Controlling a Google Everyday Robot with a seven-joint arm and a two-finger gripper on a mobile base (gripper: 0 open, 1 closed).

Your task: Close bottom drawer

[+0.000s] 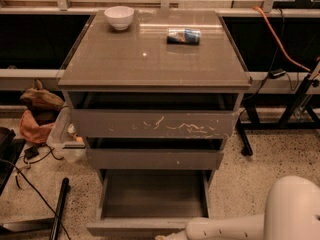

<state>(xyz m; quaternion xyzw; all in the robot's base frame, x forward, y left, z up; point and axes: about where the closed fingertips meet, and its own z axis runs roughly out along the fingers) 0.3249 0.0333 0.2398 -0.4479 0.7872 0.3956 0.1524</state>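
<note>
The bottom drawer [152,196] stands pulled far out beneath the worktop's [150,59] front edge, so nothing is closed yet. The hand [167,235] sits at the drawer front; I cannot tell whether it is open or closed.

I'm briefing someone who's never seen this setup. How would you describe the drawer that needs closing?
Find the grey-brown cabinet with a white bowl on top. Lowest of its three drawers is the bottom drawer, pulled far out, the gripper at its front edge. Unlike the scratched top drawer and white-specked middle drawer, its front is plain.
</note>
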